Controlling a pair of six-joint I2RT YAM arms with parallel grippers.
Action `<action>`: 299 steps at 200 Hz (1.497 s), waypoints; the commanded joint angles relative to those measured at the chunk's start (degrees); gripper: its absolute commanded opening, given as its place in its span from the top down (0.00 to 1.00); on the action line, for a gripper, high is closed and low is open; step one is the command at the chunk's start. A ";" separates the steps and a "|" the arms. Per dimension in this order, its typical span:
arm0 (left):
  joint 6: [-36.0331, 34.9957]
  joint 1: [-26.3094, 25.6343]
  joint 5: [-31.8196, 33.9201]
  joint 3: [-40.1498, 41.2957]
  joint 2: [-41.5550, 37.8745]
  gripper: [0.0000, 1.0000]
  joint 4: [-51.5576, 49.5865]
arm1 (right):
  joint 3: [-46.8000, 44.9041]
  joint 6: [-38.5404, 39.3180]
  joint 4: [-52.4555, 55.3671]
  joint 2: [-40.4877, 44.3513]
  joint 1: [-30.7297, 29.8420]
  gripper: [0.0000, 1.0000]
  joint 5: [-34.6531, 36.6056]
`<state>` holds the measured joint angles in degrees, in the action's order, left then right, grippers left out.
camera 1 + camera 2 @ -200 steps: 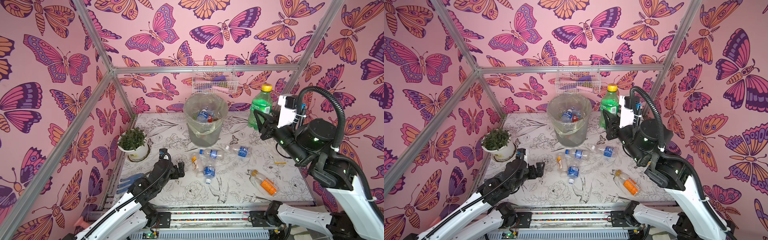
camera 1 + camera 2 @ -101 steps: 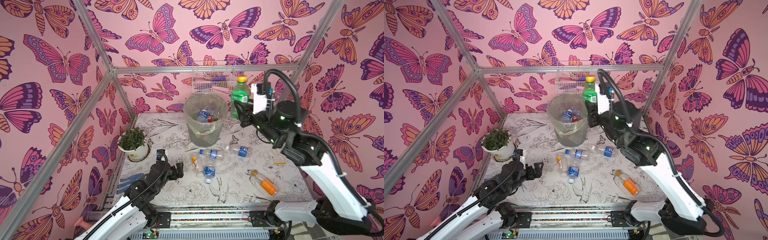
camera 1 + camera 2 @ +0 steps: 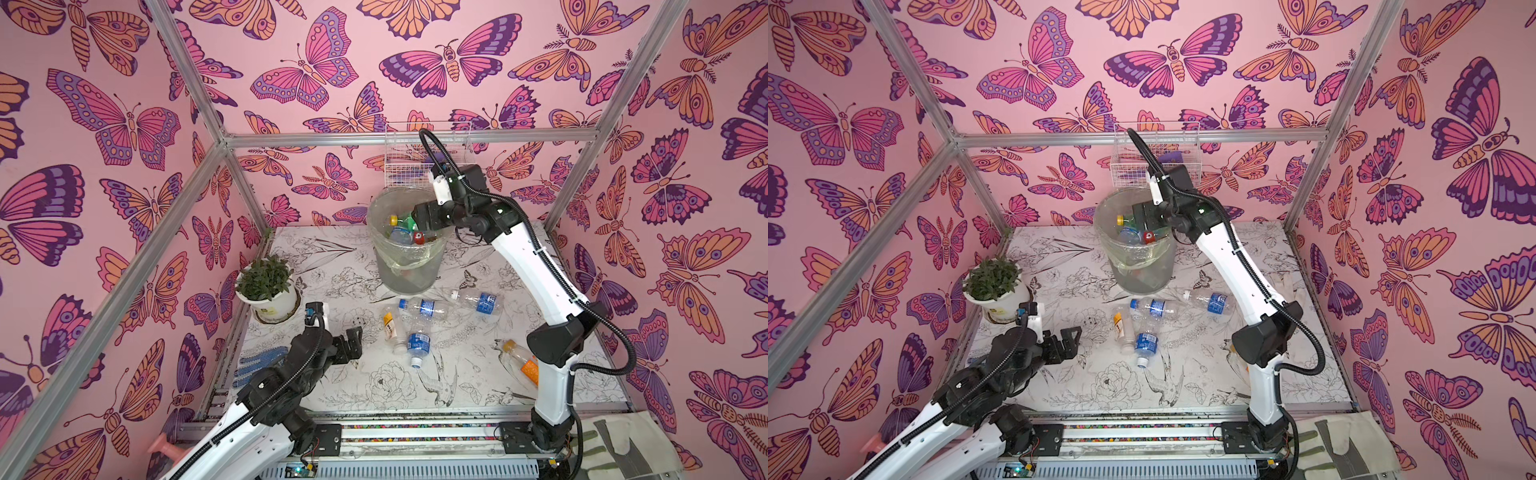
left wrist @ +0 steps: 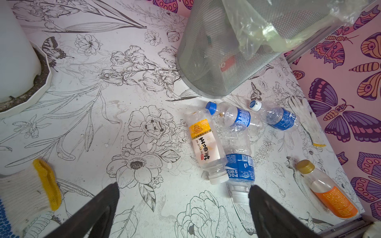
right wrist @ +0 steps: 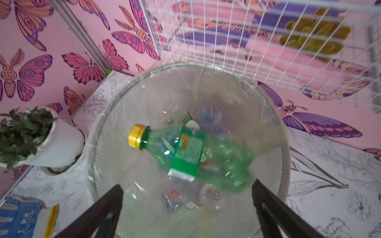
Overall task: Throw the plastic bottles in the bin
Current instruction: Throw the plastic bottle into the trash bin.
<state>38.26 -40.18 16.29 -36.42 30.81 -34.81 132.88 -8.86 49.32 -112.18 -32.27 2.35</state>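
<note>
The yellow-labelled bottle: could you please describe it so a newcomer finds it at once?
Find the tall, bag-lined bin. In front of it lie clustered clear bottles; the yellow-labelled bottle is the one nearest the flowerpot. Its label alone is yellow; its neighbours' are blue.

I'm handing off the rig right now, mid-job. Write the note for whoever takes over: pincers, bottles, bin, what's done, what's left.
Left pincer: open, empty, over the table beside the lying bottles.
Right pincer: open, empty, above the bin.
Green bottle: in the bin's mouth, clear of the pincer, blurred, apparently dropping.
Done: several bottles in the bin.
Left: five on the table: yellow-label bottle, three blue-label bottles, orange-label bottle.
</note>
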 commanded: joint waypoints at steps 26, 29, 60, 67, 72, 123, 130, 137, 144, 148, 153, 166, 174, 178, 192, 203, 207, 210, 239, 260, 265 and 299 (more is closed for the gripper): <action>0.53 -0.16 0.76 -1.19 0.74 0.00 -1.92 | -6.80 -0.25 -3.61 12.69 -0.20 0.01 -0.47; 0.50 -0.16 0.76 -1.27 0.93 0.00 -1.87 | -7.30 -0.25 -3.81 13.10 -0.30 0.01 -0.42; 0.38 -0.20 0.76 -1.77 2.62 0.00 -1.65 | -12.46 -0.36 -5.98 17.58 -0.25 0.01 -0.13; 0.33 -0.16 0.76 -1.82 2.91 0.00 -1.53 | -13.74 -0.50 -6.59 18.63 -0.19 0.01 -0.05; 0.32 -0.22 0.75 -1.80 3.10 0.00 -1.50 | -14.49 -0.54 -7.02 19.21 -0.20 0.01 0.00; 0.24 -0.16 -0.23 -1.59 5.42 0.00 0.21 | -20.79 -0.76 -7.89 24.54 -0.23 0.01 1.65; 0.23 -0.17 -0.59 -1.61 5.80 0.00 0.52 | -21.79 -0.94 -8.09 25.18 -0.20 0.01 1.89; 0.25 -0.16 -0.96 -1.55 6.29 0.00 0.84 | -22.61 -1.04 -8.19 25.87 -0.22 0.01 2.20; 0.24 -0.16 -1.41 -1.54 6.78 0.00 1.22 | -23.54 -1.20 -8.30 26.57 -0.22 0.01 2.56; 0.26 -0.16 -1.56 -1.54 7.08 0.00 1.30 | -24.02 -1.29 -8.27 26.99 -0.24 0.01 2.71; 0.24 -0.19 -1.90 -1.50 7.44 0.00 1.49 | -24.75 -1.38 -8.26 27.49 -0.24 0.01 3.02; 0.33 -0.16 -2.44 -1.50 8.21 0.00 1.91 | -26.41 -1.65 -8.36 28.92 -0.25 0.01 3.49; 0.33 -0.16 -2.62 -1.40 8.69 0.00 2.23 | -27.46 -1.86 -8.39 29.84 -0.25 0.01 3.92; 0.37 -0.16 -2.72 -1.39 8.86 0.00 2.41 | -28.05 -1.94 -8.49 30.33 -0.25 0.01 4.08; 0.41 -0.16 -2.93 -1.28 9.39 0.00 3.00 | -30.00 -2.26 -8.74 31.91 -0.15 0.01 4.67; 0.49 -0.16 -3.11 -1.19 9.77 0.00 3.46 | -31.82 -2.53 -9.18 33.23 -0.15 0.01 4.99; 0.52 -0.16 -3.19 -1.09 9.86 0.00 3.72 | -32.49 -2.71 -9.32 33.76 -0.16 0.01 5.18; 0.52 -0.22 -3.32 -1.08 9.98 0.00 3.82 | -33.08 -2.75 -9.45 34.14 -0.14 0.01 5.27; 0.59 -0.25 -4.37 -1.06 11.91 0.00 5.48 | -37.74 -3.77 -10.85 37.19 -0.16 0.01 5.98; 0.75 -0.29 -5.28 -1.05 13.57 0.00 6.79 | -40.05 -4.22 -10.91 38.43 0.00 0.01 6.26; 0.76 -0.25 -5.46 -1.09 13.97 0.00 7.18 | -40.51 -4.39 -10.90 38.74 0.02 0.01 6.35; 1.20 -0.31 -6.42 -0.90 16.21 0.00 9.25 | -43.64 -5.41 -11.24 40.56 0.44 0.01 6.26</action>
<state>38.72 -40.21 11.31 -37.28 46.00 -28.03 90.65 -13.21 39.38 -73.52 -32.27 7.77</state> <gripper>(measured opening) 0.999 0.989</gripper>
